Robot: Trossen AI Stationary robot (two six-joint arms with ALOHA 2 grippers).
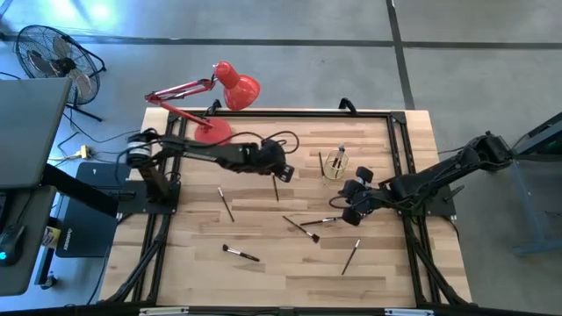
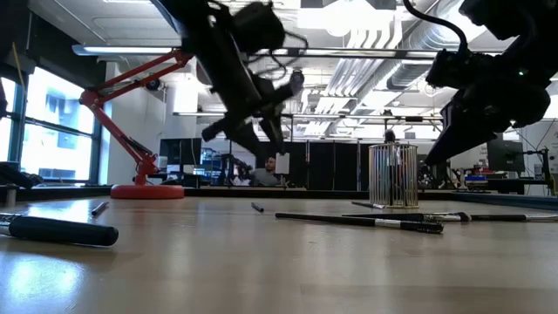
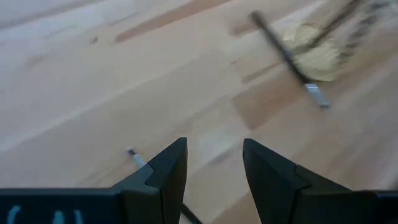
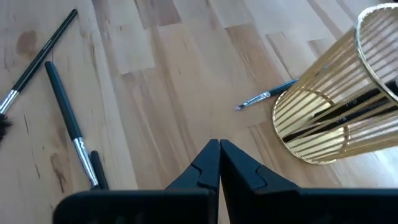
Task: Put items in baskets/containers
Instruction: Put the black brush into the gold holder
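Note:
The container is a small gold wire cup (image 1: 334,165) (image 4: 336,112), upright on the table right of centre, with dark brushes (image 4: 348,107) leaning inside. Several thin makeup brushes lie flat on the wood: one (image 1: 226,204), one (image 1: 240,254), two crossing (image 1: 303,228), one (image 1: 351,256), and one beside the cup's base (image 4: 264,98). My left gripper (image 1: 283,171) (image 3: 214,162) is open and hovers over a brush (image 3: 133,155) (image 1: 276,187) that runs behind its finger. My right gripper (image 1: 349,211) (image 4: 219,149) is shut and empty, raised on the near side of the cup.
A red desk lamp (image 1: 219,96) stands on its round base at the table's far left corner. Black rails (image 1: 404,149) frame the table. Bare wood lies at the near left and near right. A fan (image 1: 53,53) stands on the floor beyond the left edge.

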